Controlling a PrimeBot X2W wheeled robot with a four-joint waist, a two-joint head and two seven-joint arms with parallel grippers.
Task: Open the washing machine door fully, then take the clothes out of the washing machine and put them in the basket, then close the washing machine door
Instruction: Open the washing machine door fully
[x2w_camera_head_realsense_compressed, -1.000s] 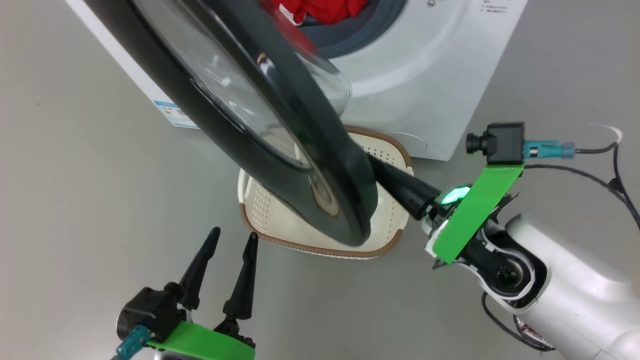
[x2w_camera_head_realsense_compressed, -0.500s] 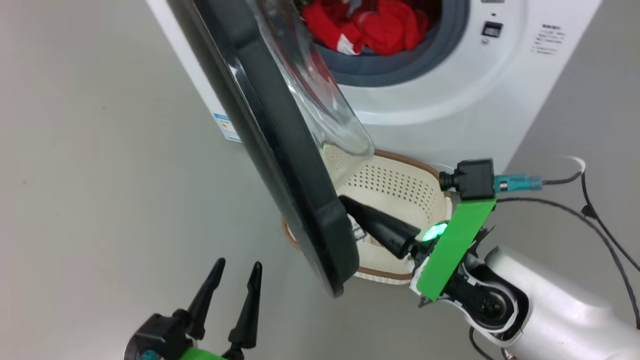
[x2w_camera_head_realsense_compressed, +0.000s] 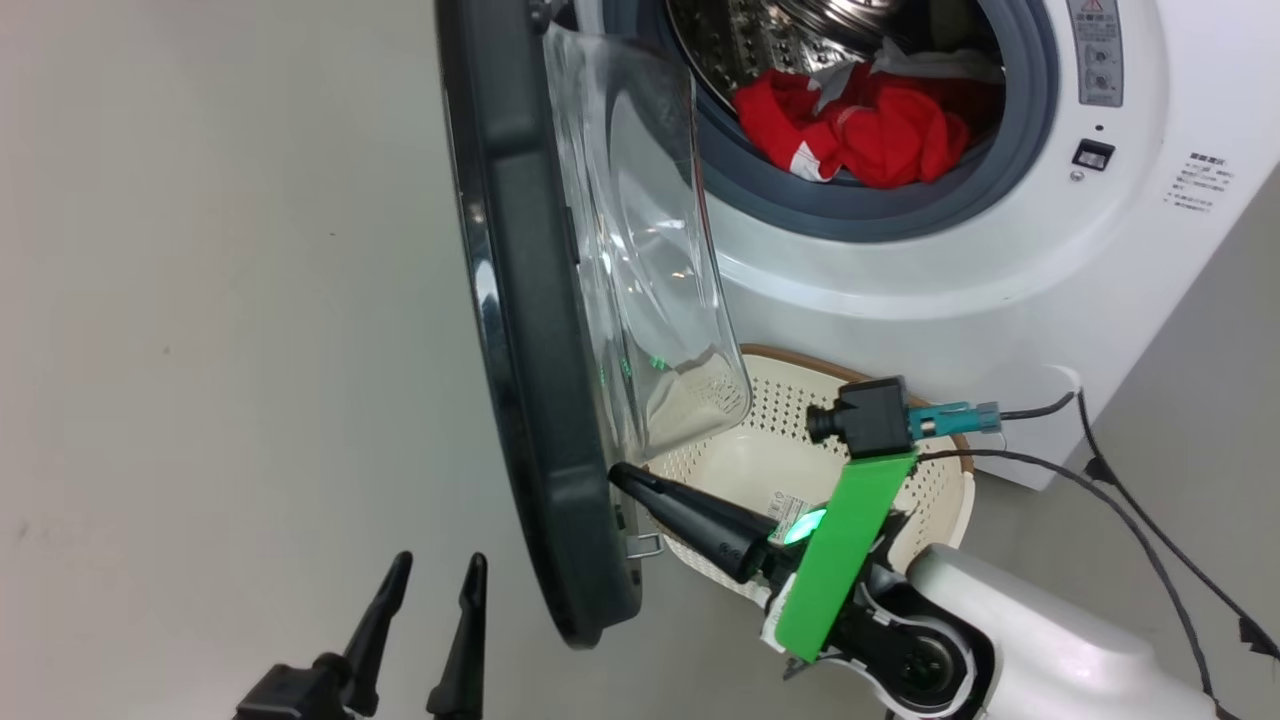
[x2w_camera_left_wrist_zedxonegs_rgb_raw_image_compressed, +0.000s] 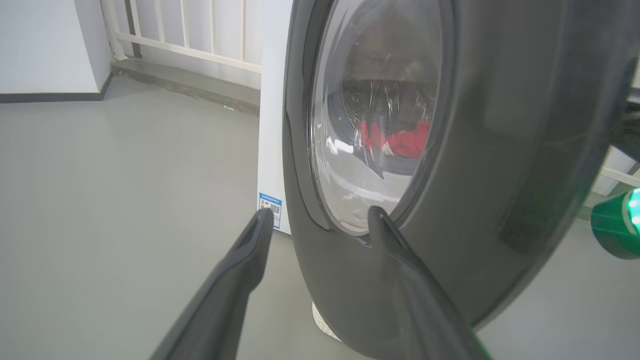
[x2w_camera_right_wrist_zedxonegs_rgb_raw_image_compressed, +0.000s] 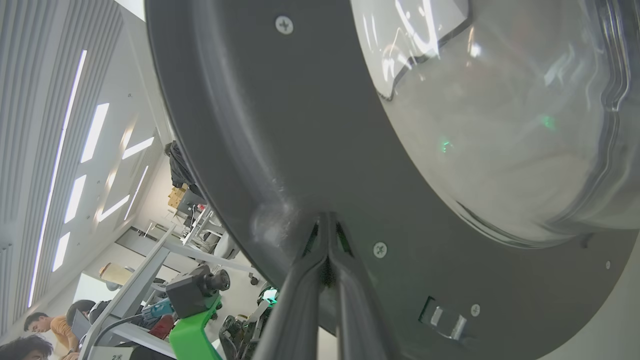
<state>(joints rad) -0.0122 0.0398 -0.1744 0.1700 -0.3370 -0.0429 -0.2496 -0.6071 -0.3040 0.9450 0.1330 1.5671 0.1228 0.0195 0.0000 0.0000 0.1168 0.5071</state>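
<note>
Black door (x2w_camera_head_realsense_compressed: 520, 330): you had it edge-on, left of the drum mouth; I judged it not yet fully open.
Right gripper (x2w_camera_head_realsense_compressed: 622, 474): clenched on nothing, tips against the door's inner face, low down.
Left gripper (x2w_camera_head_realsense_compressed: 437, 562): released, empty, near, just left of the door.
Clothes (x2w_camera_head_realsense_compressed: 860, 130): red heap inside the drum, right of the door.
Basket (x2w_camera_head_realsense_compressed: 790, 385): below the washing machine (x2w_camera_head_realsense_compressed: 900, 280), beside your right arm.
Risk: your 2 closed tips could skid off the smooth face, or the door could swing into your left gripper.
</note>
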